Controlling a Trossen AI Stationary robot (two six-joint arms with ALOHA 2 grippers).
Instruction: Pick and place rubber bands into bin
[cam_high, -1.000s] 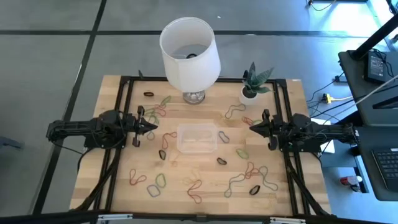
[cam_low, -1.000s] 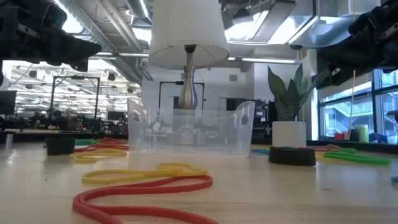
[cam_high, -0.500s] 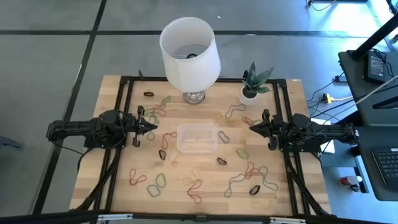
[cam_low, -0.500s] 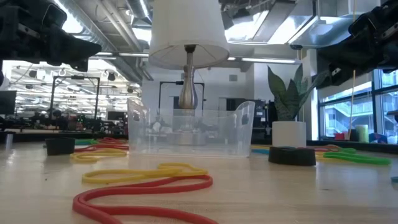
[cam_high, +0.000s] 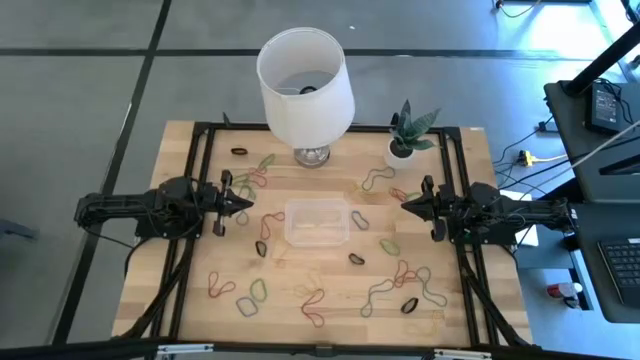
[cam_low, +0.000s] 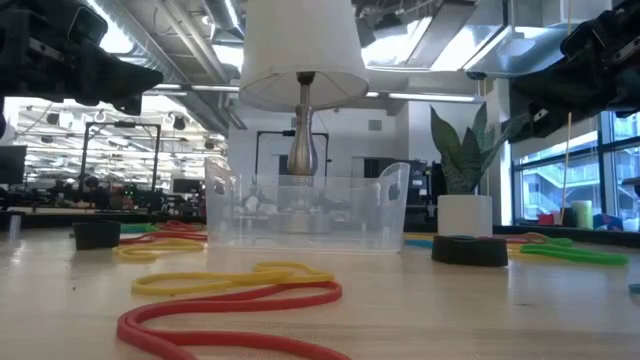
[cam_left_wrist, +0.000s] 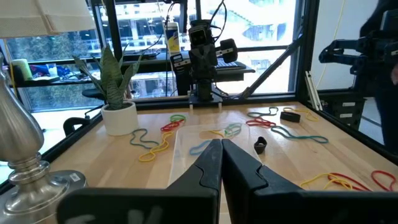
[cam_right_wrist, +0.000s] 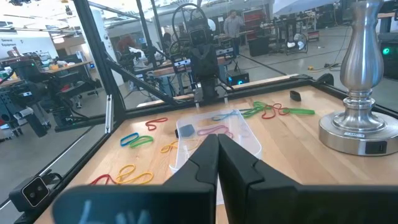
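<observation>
At the middle of the wooden table (cam_high: 190, 290) sits the bin (cam_high: 318, 222), a clear shallow plastic box that looks empty from above, and the rubber bands (cam_high: 395, 275) are scattered all around it on the wood, none of them inside as far as I can tell. Most of the loops lie toward the near edge: a red one (cam_high: 219, 287), a black one (cam_high: 357, 259), a green one (cam_high: 258, 290), plus a few more up by the lamp (cam_high: 305, 85) and the little potted plant (cam_high: 405, 140) at the far side. From table height you get a big red band (cam_low: 230, 315) and a yellow one (cam_low: 225, 280) right up front, with the bin behind them. The left end effector (cam_high: 243, 203) hovers off the bin's left side, pointed toward it, fingers pressed together with nothing between them, which the left wrist view makes pretty obvious. The right end effector (cam_high: 405, 204) mirrors it on the other side, also pointed at the bin, fingers closed on nothing. Both are up off the table and not touching any band or the bin.
</observation>
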